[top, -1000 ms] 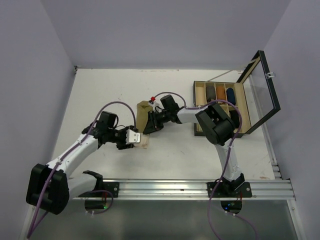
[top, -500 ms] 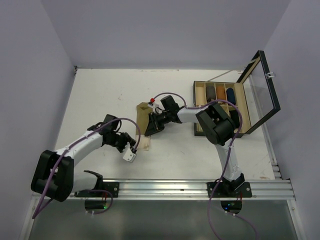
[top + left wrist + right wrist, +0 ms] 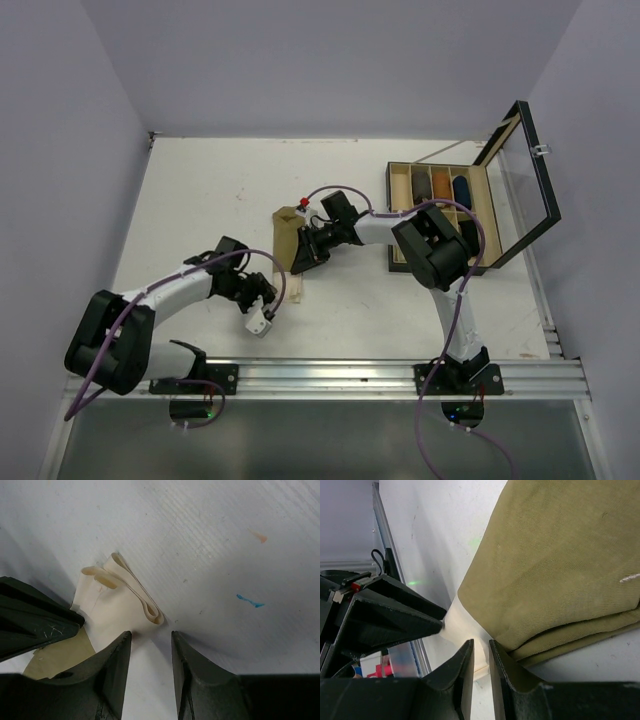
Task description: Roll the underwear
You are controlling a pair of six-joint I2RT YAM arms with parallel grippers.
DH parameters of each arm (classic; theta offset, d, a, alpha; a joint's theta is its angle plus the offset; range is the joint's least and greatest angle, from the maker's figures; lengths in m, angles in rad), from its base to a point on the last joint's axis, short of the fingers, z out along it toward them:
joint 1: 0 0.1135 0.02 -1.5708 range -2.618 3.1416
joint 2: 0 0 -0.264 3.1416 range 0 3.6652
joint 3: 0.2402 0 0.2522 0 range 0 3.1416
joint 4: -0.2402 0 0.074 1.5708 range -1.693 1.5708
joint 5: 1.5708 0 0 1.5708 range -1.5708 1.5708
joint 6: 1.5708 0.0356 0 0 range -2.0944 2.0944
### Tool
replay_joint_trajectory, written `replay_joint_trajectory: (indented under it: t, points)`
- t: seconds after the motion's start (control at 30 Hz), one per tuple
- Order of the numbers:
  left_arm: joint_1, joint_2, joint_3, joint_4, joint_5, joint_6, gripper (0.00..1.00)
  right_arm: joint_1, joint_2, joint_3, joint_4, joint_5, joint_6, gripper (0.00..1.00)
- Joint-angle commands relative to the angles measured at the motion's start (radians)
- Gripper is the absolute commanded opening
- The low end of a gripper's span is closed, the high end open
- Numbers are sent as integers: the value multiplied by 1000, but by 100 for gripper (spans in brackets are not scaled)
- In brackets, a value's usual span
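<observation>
The olive-tan underwear (image 3: 286, 235) lies folded on the white table, its cream waistband (image 3: 296, 285) towards the near edge. My right gripper (image 3: 300, 262) rests low over it. In the right wrist view the jaws (image 3: 481, 641) stand a narrow gap apart, the olive cloth (image 3: 555, 565) lies against one finger, and only the waistband (image 3: 465, 632) shows beyond the gap. My left gripper (image 3: 268, 303) is open just short of the waistband's folded corner (image 3: 120, 600), with bare table between its fingers (image 3: 150, 634). No dark brown underwear is in view.
An open wooden box (image 3: 440, 205) with a glass lid (image 3: 525, 180) stands at the right and holds rolled cloths in its compartments. The right gripper's dark finger (image 3: 35, 620) sits close on the left of the left wrist view. A metal rail (image 3: 380, 378) runs along the near edge.
My left gripper has come down lower over the table and turned, and its jaws have narrowed. The right gripper has stayed on the underwear.
</observation>
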Motion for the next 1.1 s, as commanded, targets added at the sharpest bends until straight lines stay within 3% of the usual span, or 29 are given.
replay_joint_trajectory:
  t: [0.0,0.3,0.6,0.8,1.07]
  points:
    - [-32,13,-21,70,31,142,42,0,49,-22,-105,90,-48,24]
    - [-75,32,-35,84,21,120,32,-7,61,-28,-99,85,-36,23]
    - [-78,22,-47,54,15,99,0,-13,64,-25,-105,78,-47,22]
    - [-75,-20,45,-24,93,-102,0,-13,52,-37,-136,73,-87,20]
    - [-52,5,156,24,149,-276,0,-13,32,-38,-193,53,-148,17]
